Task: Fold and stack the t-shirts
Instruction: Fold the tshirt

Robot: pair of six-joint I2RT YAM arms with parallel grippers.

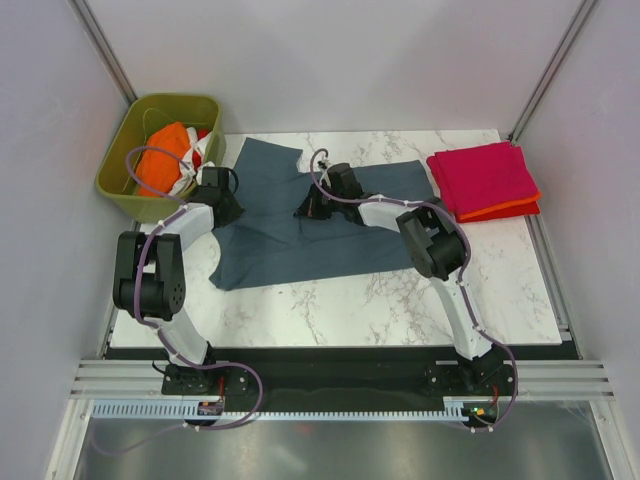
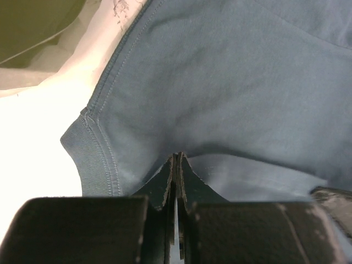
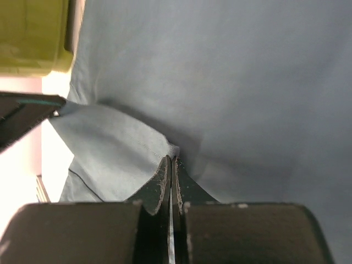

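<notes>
left gripper (image 2: 177, 158) clamped on blue-grey t-shirt (image 2: 236, 82) near ribbed edge; right gripper (image 3: 171, 160) pinched fold of it, jaws fully closed

Grey shirt (image 1: 300, 255) flat on table (image 1: 400, 300), left gripper (image 1: 222, 206) at its left edge, right gripper (image 1: 312, 208) near its middle; pink shirt (image 1: 485, 178) folded on red shirt (image 1: 512, 211) far right; orange shirt (image 1: 165, 165) in bin (image 1: 113, 178).
</notes>
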